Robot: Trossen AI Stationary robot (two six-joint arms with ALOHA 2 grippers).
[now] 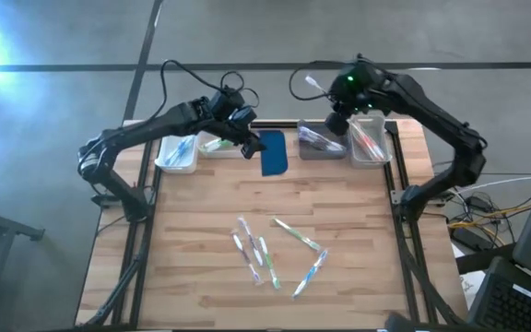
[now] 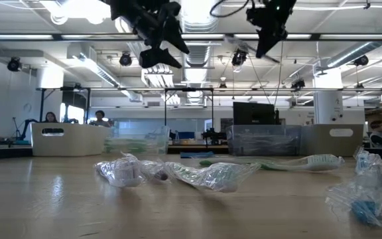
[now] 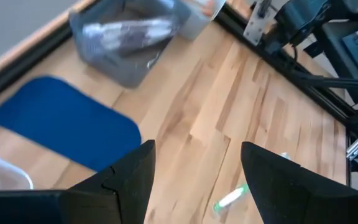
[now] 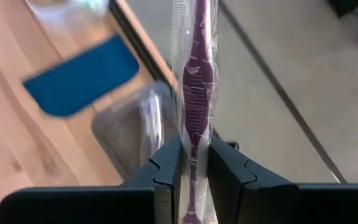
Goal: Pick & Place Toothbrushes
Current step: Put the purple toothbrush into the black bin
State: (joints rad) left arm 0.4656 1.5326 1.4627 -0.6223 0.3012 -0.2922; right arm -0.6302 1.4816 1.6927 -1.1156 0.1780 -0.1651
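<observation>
Right gripper (image 4: 195,163): closed on a purple toothbrush (image 4: 197,81) in a clear wrapper, held high above the grey bin (image 1: 322,140) at the back edge of the table (image 1: 201,212).
Left gripper (image 3: 194,180): fingers spread wide with nothing between them, raised just beside the blue pad (image 1: 274,153), on the side away from the grey bin.
Loose toothbrushes (image 1: 265,254): 5 wrapped ones are scattered on the wood, well in front of the blue pad.
Sorted toothbrushes: some are already seen inside the grey bin, in the clear bin (image 1: 369,141) on its far side from the pad, and in the white bin (image 1: 177,153) well beyond the pad on the opposite side.
Risk, grip: the purple toothbrush is pinched near one end through slick wrapping, so it could swing or slide out before release.
Risk, drop: from this height it could bounce off a bin rim, or fall behind the table, since the floor is seen past the bin.
Risk, bin choice: grey bin and clear bin touch, so a small offset could land it in the wrong one.
View difference, right wrist: only here are the toothbrush's colour and the pinch seen.
View difference, high: only here is the spread of loose toothbrushes relative to the blue pad laid out.
View difference, low: only here is the height of both grippers above the table judged.
</observation>
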